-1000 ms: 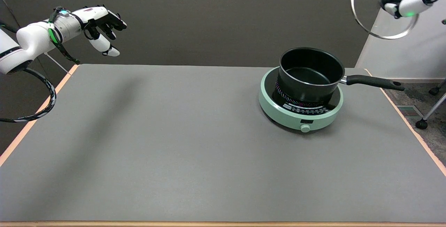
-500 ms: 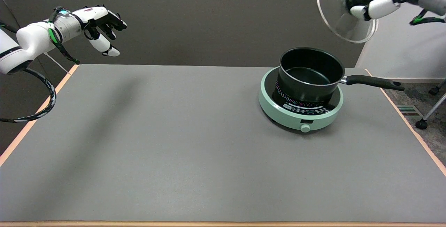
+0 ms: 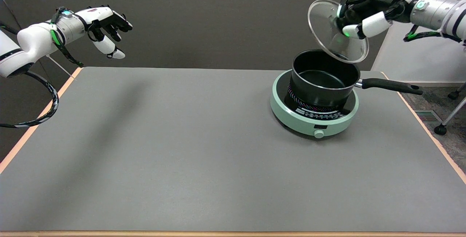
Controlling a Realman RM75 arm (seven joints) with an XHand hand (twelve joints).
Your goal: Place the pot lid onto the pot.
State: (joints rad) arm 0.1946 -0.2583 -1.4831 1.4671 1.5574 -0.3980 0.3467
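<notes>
Grey table [image 3: 182,157] | one pot [image 3: 324,76] | one lid [image 3: 324,26], tilted above pot | robot hand [image 3: 364,11] grips lid

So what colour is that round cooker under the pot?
Mint green cooker with a black top, seen in the head view.

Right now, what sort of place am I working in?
Likely a robot test bench set up as a mock kitchen: a bare grey table, a green induction cooker with a black pot, and wheeled furniture legs behind.
</notes>
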